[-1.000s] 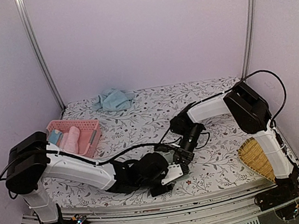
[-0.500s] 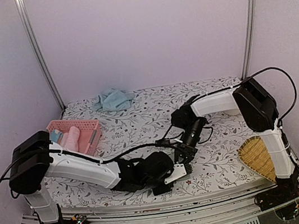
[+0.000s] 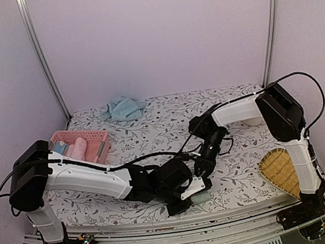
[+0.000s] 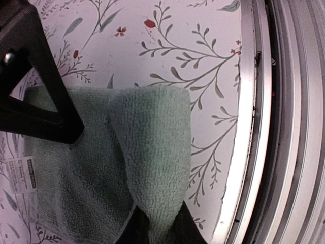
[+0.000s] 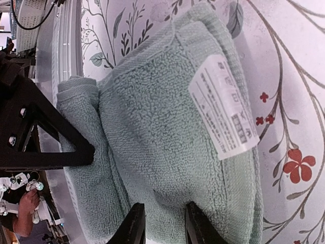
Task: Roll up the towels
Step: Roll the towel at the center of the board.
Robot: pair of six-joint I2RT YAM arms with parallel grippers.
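Observation:
The pale sage green towel [image 3: 201, 197] lies folded near the table's front edge, its white label [image 5: 223, 107] facing up. One edge is doubled over into a thick fold [image 4: 152, 147]. My left gripper [image 4: 155, 226] is shut on that fold, low over the table [image 3: 190, 192]. From the far side my right gripper [image 5: 165, 223] stands open, both fingertips [image 5: 133, 226] pressing down on the flat part of the same towel [image 5: 162, 132]. The light blue towel [image 3: 123, 108] lies crumpled at the back of the table, far from both arms.
A pink lattice basket [image 3: 60, 138] with a few items stands at the left. A yellow woven fan-shaped piece [image 3: 280, 171] lies at the right front. The metal rail of the table's edge [image 4: 254, 127] runs close beside the green towel.
My left gripper has closed on the green towel's fold and stayed about where it was near the front edge. My right gripper has opened and drawn back a little towards the right.

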